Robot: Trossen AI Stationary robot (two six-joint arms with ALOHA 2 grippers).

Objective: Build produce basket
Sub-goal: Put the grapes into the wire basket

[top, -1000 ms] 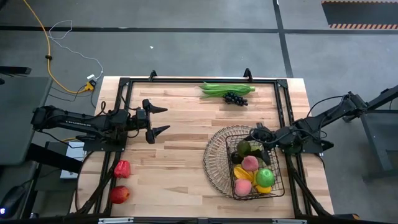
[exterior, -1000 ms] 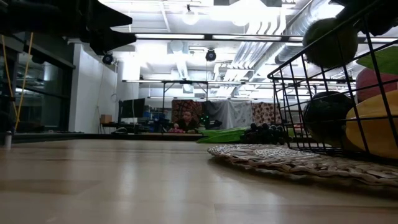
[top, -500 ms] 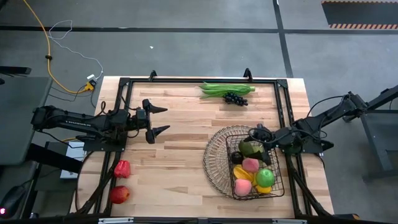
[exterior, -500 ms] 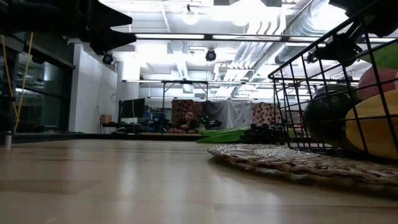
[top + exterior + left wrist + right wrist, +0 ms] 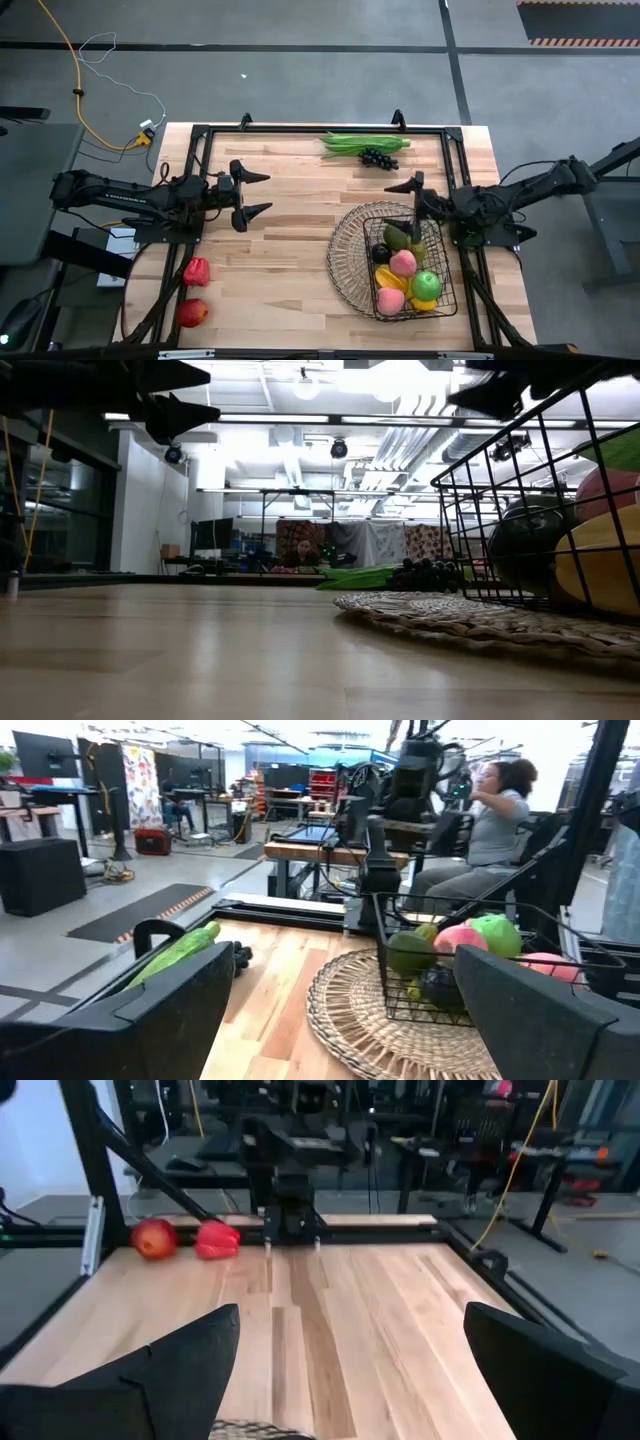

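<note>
Beans (image 5: 365, 143) and grapes (image 5: 379, 158) lay past the basket (image 5: 345, 250), their length crosswise, nearer the empty, wide-open right gripper (image 5: 408, 211); the left gripper (image 5: 252, 193) was seen equally spread.

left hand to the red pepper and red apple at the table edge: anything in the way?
Nothing visible. The left hand hangs open over bare wooden table. The red toy pepper and red toy apple lie at the table's near-left edge, apart from the dark wire basket, with bare wood and part of the woven mat between.

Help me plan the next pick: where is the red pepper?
High view: the red pepper lies at the table's left edge, just above the red apple.
</note>
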